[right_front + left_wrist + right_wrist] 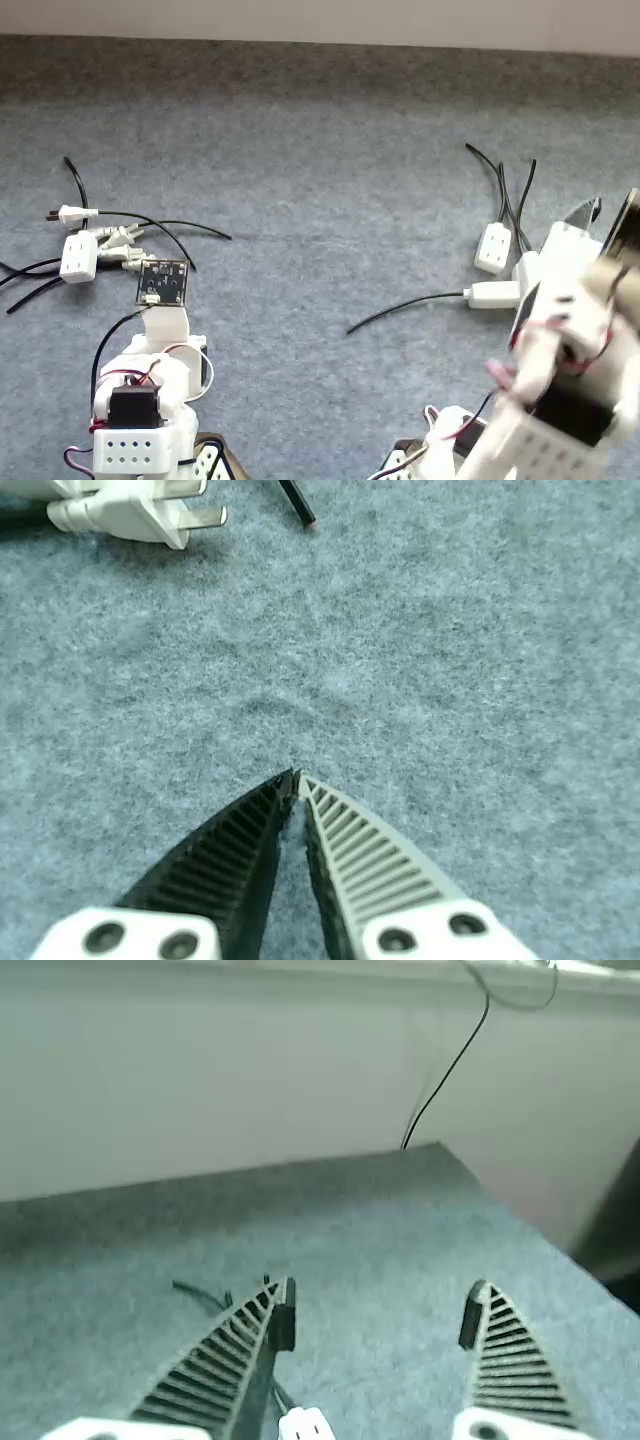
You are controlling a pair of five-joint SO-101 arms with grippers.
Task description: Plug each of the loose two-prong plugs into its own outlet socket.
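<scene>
2 ribbed wedge fingers (360,840) of the left gripper (298,780) meet at their tips over fuzzy grey carpet (450,680), near a white plastic 2-prong plug (130,515) with flat metal blades. The right gripper (380,1310) gapes wide, held high over the table.

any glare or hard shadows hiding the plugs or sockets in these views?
High view: soft, even light, no glare; the cabled plug and socket stand out against the grey mat. Left wrist view: two-prong plug casts a faint shadow. Right wrist view: bright wall behind the right gripper, no glare.
</scene>
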